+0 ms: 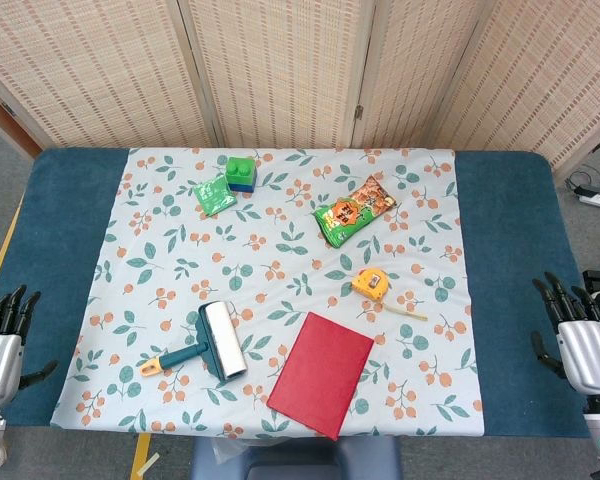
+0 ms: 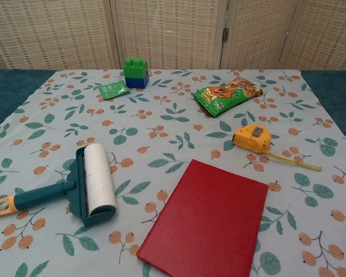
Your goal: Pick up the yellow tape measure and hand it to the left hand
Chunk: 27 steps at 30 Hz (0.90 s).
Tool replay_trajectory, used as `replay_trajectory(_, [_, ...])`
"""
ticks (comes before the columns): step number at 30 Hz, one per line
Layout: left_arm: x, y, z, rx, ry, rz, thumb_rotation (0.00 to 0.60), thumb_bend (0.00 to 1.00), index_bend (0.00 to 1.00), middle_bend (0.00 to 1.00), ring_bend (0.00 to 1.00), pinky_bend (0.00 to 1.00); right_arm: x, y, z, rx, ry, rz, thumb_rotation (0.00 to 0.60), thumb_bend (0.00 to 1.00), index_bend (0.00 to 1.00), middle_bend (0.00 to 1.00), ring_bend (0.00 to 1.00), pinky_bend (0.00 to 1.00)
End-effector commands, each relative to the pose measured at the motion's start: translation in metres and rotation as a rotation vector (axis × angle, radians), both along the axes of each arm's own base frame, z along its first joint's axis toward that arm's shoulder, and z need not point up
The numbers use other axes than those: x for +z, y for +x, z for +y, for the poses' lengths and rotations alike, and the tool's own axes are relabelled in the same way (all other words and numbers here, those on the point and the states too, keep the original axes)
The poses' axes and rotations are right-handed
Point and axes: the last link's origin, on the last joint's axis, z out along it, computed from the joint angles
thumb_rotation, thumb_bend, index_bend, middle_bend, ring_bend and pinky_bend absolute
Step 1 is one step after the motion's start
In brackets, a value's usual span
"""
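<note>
Start position: I hold the left hand (image 1: 2, 345) and right hand (image 1: 580, 340) spread and empty at the table's (image 1: 500, 300) sides, leaving the tape measure (image 1: 370, 283) unobstructed for my right-hand pickup.

Quick count of what's on the leafy tablecloth (image 1: 180, 300), taking the red notebook (image 1: 321, 372) as the landmark. One notebook, near the front edge. One yellow tape measure (image 1: 370, 283), just behind it to the right. One lint roller (image 1: 212, 345), just left of it. One green-and-orange snack bag (image 1: 354, 211), well behind it. One small green packet (image 1: 214, 194) and one green-on-blue stack of blocks (image 1: 241, 173), both far back and left of it.
</note>
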Motion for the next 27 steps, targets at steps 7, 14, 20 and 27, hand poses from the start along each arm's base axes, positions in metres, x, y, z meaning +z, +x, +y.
replay_trajectory(7, [0.002,-0.002,-0.007,-0.003,0.003,-0.007,0.6,0.15,0.01,0.0,0.0,0.0,0.0,0.002,-0.005,0.077,0.013,-0.022,0.6,0.53,0.0,0.07,0.21,0.1])
replay_trajectory(14, [0.004,-0.003,-0.01,-0.011,0.013,-0.012,0.6,0.15,0.01,0.0,0.0,0.0,-0.007,0.008,-0.01,0.086,0.052,-0.03,0.6,0.53,0.0,0.07,0.21,0.1])
replay_trajectory(20, [0.003,0.0,-0.01,-0.027,0.008,-0.014,0.6,0.15,0.02,0.0,0.0,0.0,-0.031,0.027,-0.03,0.107,0.148,-0.029,0.6,0.53,0.0,0.07,0.21,0.12])
replay_trajectory(27, [0.001,0.004,-0.009,-0.046,0.002,-0.018,0.6,0.15,0.02,0.0,0.0,0.0,-0.068,0.062,-0.064,0.131,0.249,-0.042,0.6,0.51,0.0,0.05,0.19,0.13])
